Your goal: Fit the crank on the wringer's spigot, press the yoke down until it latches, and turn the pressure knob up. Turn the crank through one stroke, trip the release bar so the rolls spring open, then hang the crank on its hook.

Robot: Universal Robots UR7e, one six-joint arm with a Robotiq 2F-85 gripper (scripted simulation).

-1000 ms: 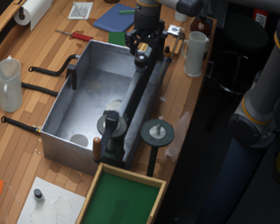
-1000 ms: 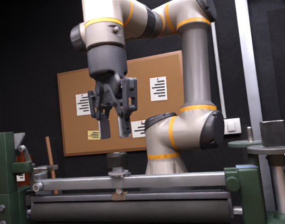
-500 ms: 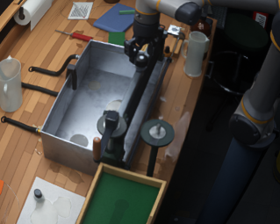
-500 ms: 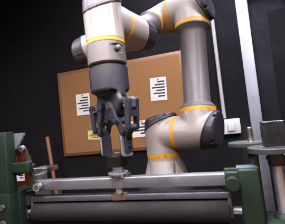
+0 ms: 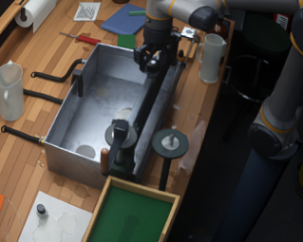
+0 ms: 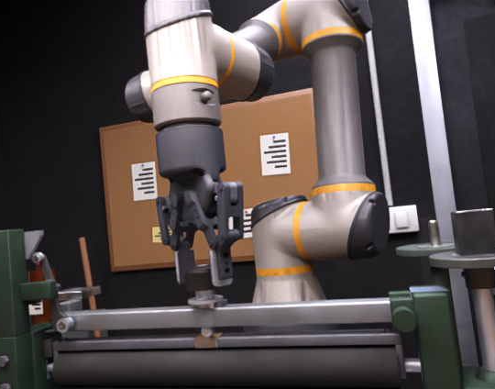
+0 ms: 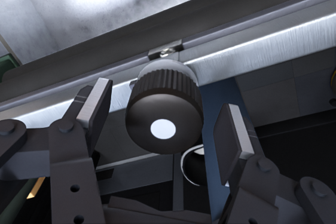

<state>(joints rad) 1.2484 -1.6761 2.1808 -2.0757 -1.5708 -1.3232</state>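
Note:
The pressure knob (image 7: 164, 112), dark and ribbed with a white dot on its top, stands on the wringer's steel yoke bar (image 6: 226, 314) about midway along it. My gripper (image 6: 199, 270) is open and holds nothing; it has come down over the knob (image 6: 198, 277), with one finger on either side of it. The yoke lies level above the dark rolls (image 6: 226, 367), between green end frames. The crank (image 5: 114, 147), with its wooden grip, sits at the wringer's near end beside the steel tub (image 5: 101, 109).
The tub's rim runs along the wringer's left side. A white pitcher (image 5: 211, 57) stands to the right of the arm's wrist. A green tray (image 5: 132, 214) lies at the bench's front, a round disc on a post (image 5: 170, 143) beside the wringer, and a clear jug (image 5: 9, 90) at the left.

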